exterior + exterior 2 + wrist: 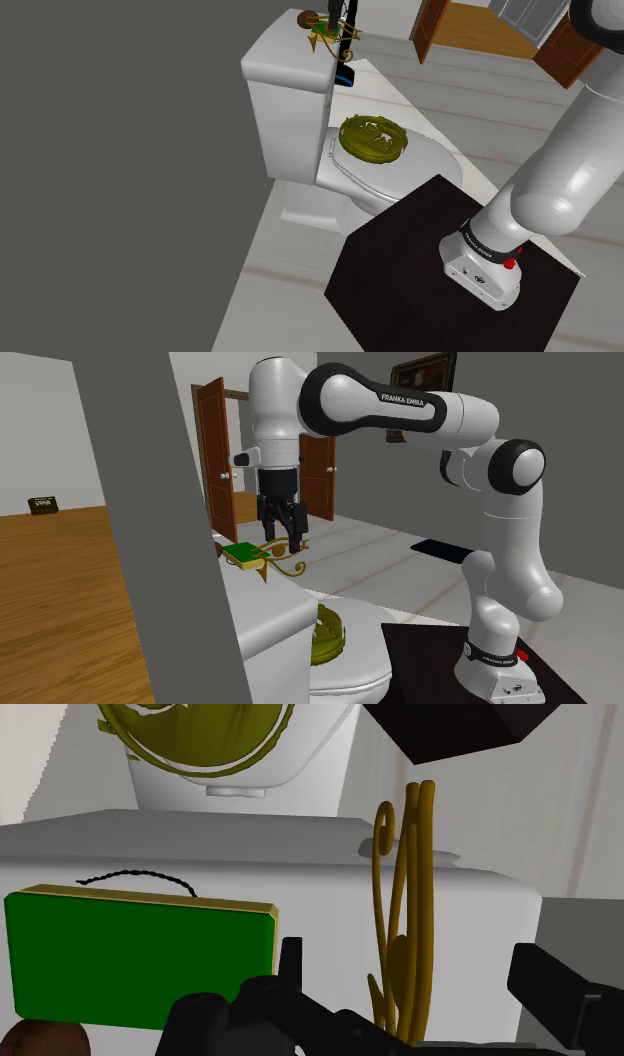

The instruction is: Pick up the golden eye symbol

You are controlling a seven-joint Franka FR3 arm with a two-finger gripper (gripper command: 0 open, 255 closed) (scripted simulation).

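Note:
The golden eye symbol (405, 919), a thin gold scroll shape, stands edge-on between my gripper's (425, 994) two black fingers. Both fingers are apart from it with a gap on each side, so the gripper is open. In the second exterior view the gripper (283, 538) hangs straight down over the toilet tank lid (268, 602), fingertips just above the symbol (284, 563). In the shoulder view the symbol (330, 40) sits at the tank's far end under the gripper (343, 18).
A green flat box (140, 954) lies on the lid beside the symbol. An olive-gold dish (374, 138) rests on the toilet seat lid (420, 170). The black stand (420, 280) is close in front. A grey wall (160, 552) flanks the tank.

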